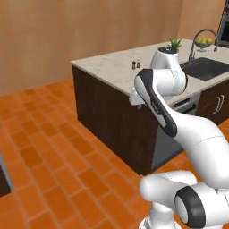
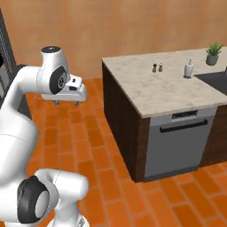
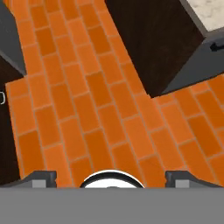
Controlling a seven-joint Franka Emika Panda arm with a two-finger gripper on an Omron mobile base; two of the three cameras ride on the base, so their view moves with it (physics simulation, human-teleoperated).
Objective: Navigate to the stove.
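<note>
The stove is out of view. My gripper (image 2: 66, 103) hangs over the orange tile floor (image 3: 100, 109), left of the kitchen island, pointing down. In the hand view its two dark fingertips (image 3: 41, 177) stand far apart with nothing between them, so the gripper (image 3: 111, 177) is open. The left base view has the hand (image 1: 136, 100) in front of the island's dark side.
A dark island with a pale stone top (image 2: 164, 88) stands ahead to the right. It carries a dark sink (image 1: 205, 68) with a curved faucet (image 1: 199, 40), a potted plant (image 2: 213, 53), a soap bottle (image 2: 189, 68) and two shakers (image 2: 157, 67). A grey dishwasher (image 2: 179, 144) fronts it. Another dark cabinet (image 3: 8, 131) stands to the left.
</note>
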